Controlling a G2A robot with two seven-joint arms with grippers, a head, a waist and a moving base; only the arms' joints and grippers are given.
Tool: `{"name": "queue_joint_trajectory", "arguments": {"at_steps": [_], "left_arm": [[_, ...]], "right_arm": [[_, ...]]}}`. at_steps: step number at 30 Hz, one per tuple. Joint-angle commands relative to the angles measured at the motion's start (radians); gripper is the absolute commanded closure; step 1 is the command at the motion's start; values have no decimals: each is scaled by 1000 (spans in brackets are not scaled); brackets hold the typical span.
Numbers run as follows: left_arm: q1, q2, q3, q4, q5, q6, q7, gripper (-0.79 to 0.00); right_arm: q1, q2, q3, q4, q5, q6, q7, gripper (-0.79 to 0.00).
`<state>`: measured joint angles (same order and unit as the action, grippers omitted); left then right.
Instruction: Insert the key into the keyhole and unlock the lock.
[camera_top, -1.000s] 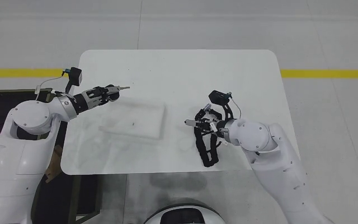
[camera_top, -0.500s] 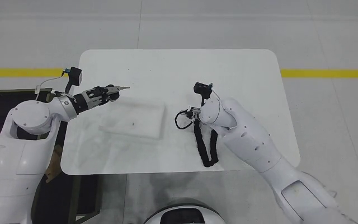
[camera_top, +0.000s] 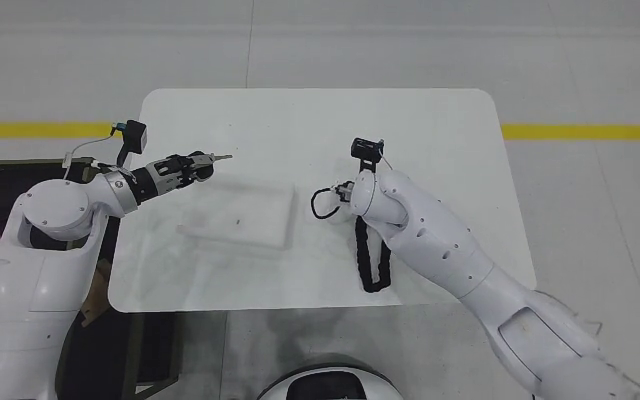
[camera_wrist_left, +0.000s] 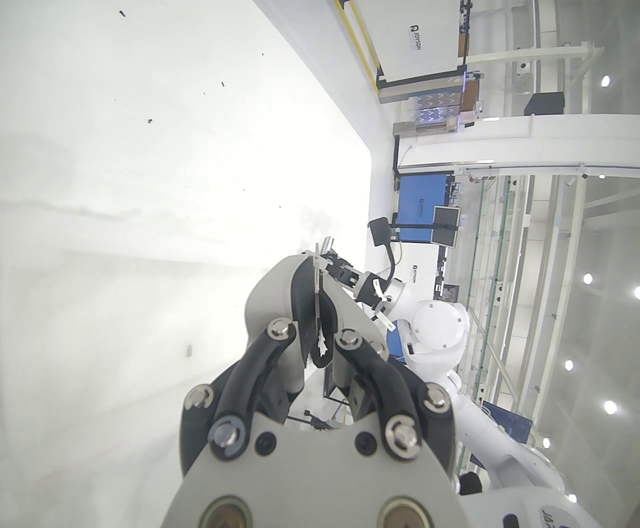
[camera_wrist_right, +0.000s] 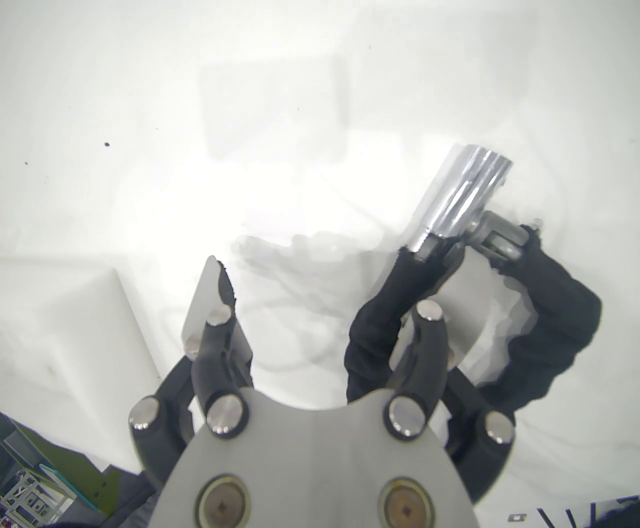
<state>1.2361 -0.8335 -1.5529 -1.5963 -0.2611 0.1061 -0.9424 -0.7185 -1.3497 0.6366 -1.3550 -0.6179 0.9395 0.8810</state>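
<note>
My left gripper (camera_top: 205, 160) hovers over the table's left part, shut on a thin metal key (camera_wrist_left: 317, 292) whose blade (camera_top: 224, 157) sticks out past the fingers. The lock is a chrome cylinder (camera_wrist_right: 462, 200) on a black fabric-covered cable (camera_wrist_right: 550, 310). Its long part (camera_top: 372, 262) runs toward the front edge. My right gripper (camera_wrist_right: 330, 280) is above the lock, open, with the cable on the table below one finger (camera_wrist_right: 430, 325). The keyhole end is hidden.
A white foam pad (camera_top: 245, 215) lies between the two arms; its corner (camera_wrist_right: 65, 310) is close to my right gripper. The white table (camera_top: 430, 130) has bare surface at the back and right. A yellow floor line (camera_top: 560, 131) runs behind the table.
The right arm swung round and its gripper moved down and toward the table's back. The left arm and key stayed still.
</note>
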Motion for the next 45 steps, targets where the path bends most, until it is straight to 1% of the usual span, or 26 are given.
{"name": "queue_joint_trajectory", "arguments": {"at_steps": [1,6,10,19,25,26,28,31,32,33,34,35,36,41,44,45], "left_arm": [[0,0,0,0,0,0,0,0],[0,0,0,0,0,0,0,0],[0,0,0,0,0,0,0,0],[0,0,0,0,0,0,0,0],[0,0,0,0,0,0,0,0],[0,0,0,0,0,0,0,0],[0,0,0,0,0,0,0,0],[0,0,0,0,0,0,0,0],[0,0,0,0,0,0,0,0],[0,0,0,0,0,0,0,0],[0,0,0,0,0,0,0,0],[0,0,0,0,0,0,0,0],[0,0,0,0,0,0,0,0],[0,0,0,0,0,0,0,0],[0,0,0,0,0,0,0,0],[0,0,0,0,0,0,0,0]], "right_arm": [[-2,12,5,-29,11,15,-15,0],[-13,57,11,-100,44,45,-45,0],[-4,89,-30,-113,82,56,-56,0],[102,139,-162,-127,216,73,-73,0],[176,158,-251,-125,301,73,-73,0],[187,160,-264,-123,312,73,-73,-55],[209,162,-297,-114,319,73,-73,-55],[238,159,-347,-109,344,73,-73,-132],[248,158,-362,-107,353,73,-73,-114],[258,156,-378,-103,358,73,-73,-77],[268,155,-392,-98,366,73,-73,-89],[277,153,-403,-94,376,73,-73,-34],[287,151,-412,-89,386,73,-73,0],[317,147,-432,-82,426,73,-73,0],[320,154,-409,-91,457,73,-73,0],[316,160,-385,-116,499,73,-73,0]]}}
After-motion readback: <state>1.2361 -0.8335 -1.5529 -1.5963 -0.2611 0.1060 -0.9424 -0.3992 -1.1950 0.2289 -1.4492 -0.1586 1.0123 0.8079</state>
